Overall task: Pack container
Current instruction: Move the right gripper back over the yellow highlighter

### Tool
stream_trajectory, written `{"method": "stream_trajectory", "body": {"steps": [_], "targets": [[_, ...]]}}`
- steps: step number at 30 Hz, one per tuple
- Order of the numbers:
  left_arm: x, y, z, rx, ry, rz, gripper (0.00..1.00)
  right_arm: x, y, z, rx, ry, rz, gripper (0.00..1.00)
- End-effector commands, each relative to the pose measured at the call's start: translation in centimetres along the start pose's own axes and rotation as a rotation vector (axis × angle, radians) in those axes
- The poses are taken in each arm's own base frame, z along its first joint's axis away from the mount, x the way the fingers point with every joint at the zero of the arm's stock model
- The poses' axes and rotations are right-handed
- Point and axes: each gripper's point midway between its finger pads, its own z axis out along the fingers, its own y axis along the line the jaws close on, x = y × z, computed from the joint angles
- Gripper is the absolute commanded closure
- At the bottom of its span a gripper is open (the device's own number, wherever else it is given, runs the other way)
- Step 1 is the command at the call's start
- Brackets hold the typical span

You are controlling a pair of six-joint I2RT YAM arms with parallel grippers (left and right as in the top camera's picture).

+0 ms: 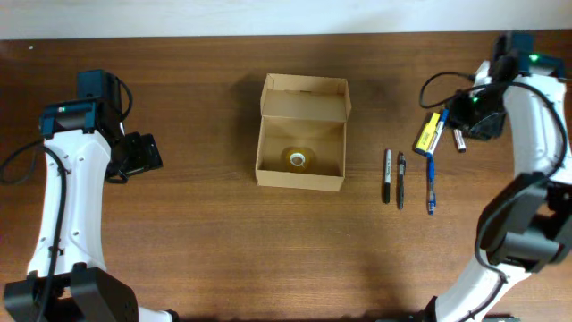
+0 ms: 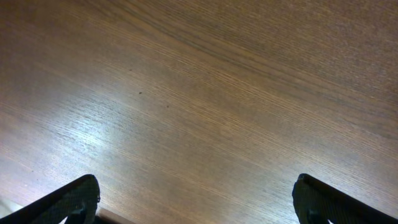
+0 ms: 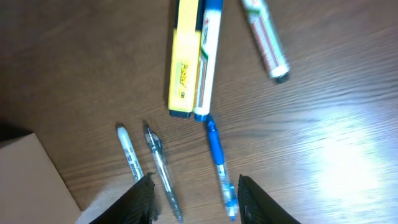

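The tan cardboard container (image 1: 300, 132) stands open at the table's middle, lid flap folded back, with a roll of tape (image 1: 298, 158) inside. To its right lie a black marker (image 1: 387, 174), a dark pen (image 1: 400, 180), a blue pen (image 1: 431, 183), a yellow highlighter (image 1: 430, 131) and a white marker (image 1: 458, 139). My right gripper (image 3: 194, 198) is open above the pens; in the right wrist view I see the marker (image 3: 129, 151), the clear pen (image 3: 161, 171), the blue pen (image 3: 219, 165), the highlighter (image 3: 185, 59) and the box corner (image 3: 31, 180). My left gripper (image 2: 196, 202) is open over bare wood at the far left.
A white-and-blue marker (image 3: 208, 59) lies against the highlighter. The white marker (image 3: 265, 38) lies apart at the upper right. The table's far edge meets a pale wall at the top of the overhead view.
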Motion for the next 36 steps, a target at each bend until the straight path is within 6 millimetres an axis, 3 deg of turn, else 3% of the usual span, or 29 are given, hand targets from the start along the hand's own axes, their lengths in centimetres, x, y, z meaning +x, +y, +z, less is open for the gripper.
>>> {"method": "stream_trajectory", "body": {"steps": [1,10,18,27,36], "targets": [[0.0,0.2,-0.7,0.011,-0.023,0.005,0.0,-0.1,1.8,1.0,-0.044,0.013,0.052,0.56],[0.0,0.2,-0.7,0.011,-0.023,0.005,0.0,-1.9,5.0,5.2,-0.059,-0.011,0.055,0.52],[0.0,0.2,-0.7,0.011,-0.023,0.005,0.0,-2.4,4.1,8.9,-0.046,0.024,0.112,0.51],[0.0,0.2,-0.7,0.011,-0.023,0.005,0.0,-3.8,3.5,9.2,-0.055,-0.018,0.122,0.5],[0.0,0.2,-0.7,0.011,-0.023,0.005,0.0,-3.8,2.1,9.8,-0.039,-0.004,0.146,0.5]]}}
